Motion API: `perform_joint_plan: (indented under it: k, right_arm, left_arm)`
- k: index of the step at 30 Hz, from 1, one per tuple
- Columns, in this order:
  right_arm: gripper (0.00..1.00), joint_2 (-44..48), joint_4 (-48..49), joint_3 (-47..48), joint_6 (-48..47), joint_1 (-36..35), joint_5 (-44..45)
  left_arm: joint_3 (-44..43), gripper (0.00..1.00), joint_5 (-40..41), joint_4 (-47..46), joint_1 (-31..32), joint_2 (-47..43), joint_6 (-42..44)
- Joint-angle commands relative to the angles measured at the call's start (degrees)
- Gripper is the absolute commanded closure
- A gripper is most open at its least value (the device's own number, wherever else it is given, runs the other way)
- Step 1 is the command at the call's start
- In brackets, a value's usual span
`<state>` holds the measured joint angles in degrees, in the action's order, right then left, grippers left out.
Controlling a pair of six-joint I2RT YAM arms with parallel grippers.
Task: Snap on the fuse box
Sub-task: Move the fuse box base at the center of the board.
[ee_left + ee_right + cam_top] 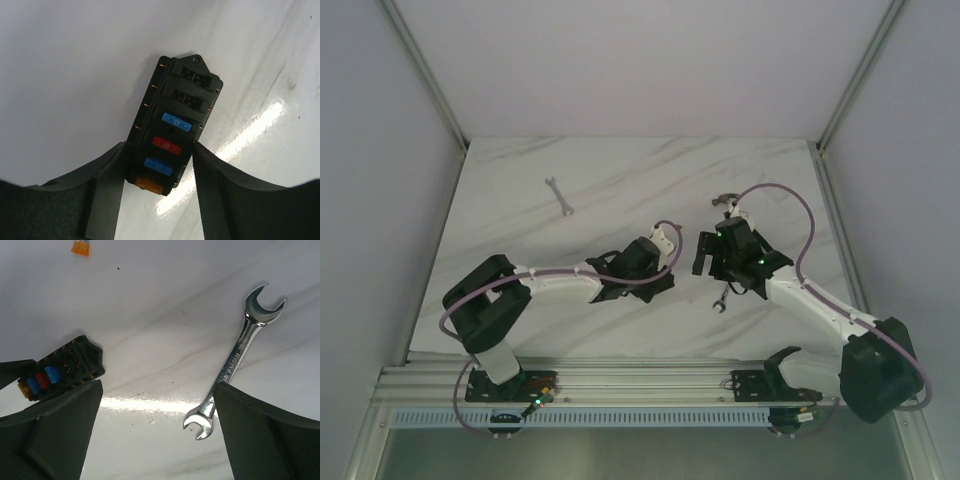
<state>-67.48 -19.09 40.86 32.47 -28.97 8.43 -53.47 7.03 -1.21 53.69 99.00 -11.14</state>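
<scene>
Grippers, top view: left gripper (663, 282) and right gripper (704, 256) sit low at mid-table, just beside each other; what lies between them is too dark to tell from here.
Room, top view: white marble-veined table (520, 240), plain pale walls, metal corner posts.
Tools, top view: wrench (719, 302) by the right wrist; far wrench (558, 195) well apart, back left.
Fuse box, left wrist: fuse box (172, 125) lies flat on the table, its near end between the fingers (107, 185), which touch both long sides. The left gripper is closing on it.
Fuses, left wrist: orange, blue, red and blue seated from the near end; the two far slots are bare.
Right gripper, right wrist: spread wide and empty, with the fuse box at its left finger and the wrench running under its right.
Loose fuse, right wrist: loose fuse (80, 247), orange, well apart from the fuse box.
Progress: fuse box braced but its top uncovered — a clear cover lies at the back right of the table, so the snap looks not yet done.
Surface: glossy and hard with glare — likely slippery.
</scene>
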Motion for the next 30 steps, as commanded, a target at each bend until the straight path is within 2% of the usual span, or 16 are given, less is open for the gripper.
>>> perform_joint_plan:
  k: [1, 5, 13, 15, 18, 21, 30]
  right_arm:
    - [0.0, -2.5, 2.5, 1.0, -2.3, -0.1, -1.6]
    - [0.0, -6.8, 2.7, 4.8, -4.8, -0.7, -0.5]
    - [0.02, -19.6, 3.7, 16.3, -6.6, -4.0, 5.4]
    - [0.03, -23.9, 3.7, 19.3, -6.8, -5.1, 7.7]
    - [0.03, -29.0, 3.7, 23.6, -6.9, -6.6, 10.6]
    - [0.04, -33.0, 3.7, 26.8, -6.4, -7.1, 13.1]
    - [0.05, -40.9, 3.8, 31.7, -5.7, -7.5, 15.6]
  left_arm:
    - [3.5, 0.4, 1.0, 1.6, 0.1, -4.0, 3.6]
    - [8.4, 0.44, 0.1, 1.7, 0.2, -7.9, 4.7]
    - [14.4, 0.43, -0.8, 1.2, 0.1, -13.4, 6.0]
    - [14.7, 0.39, 0.4, 1.1, 0.1, -13.9, 6.4]
    - [14.9, 0.26, 2.9, 1.0, 0.1, -14.9, 5.9]
    - [15.3, 0.18, 4.3, 1.0, 0.1, -16.4, 5.1]
    - [17.0, 0.07, 5.9, 0.2, -0.1, -23.1, 0.9]
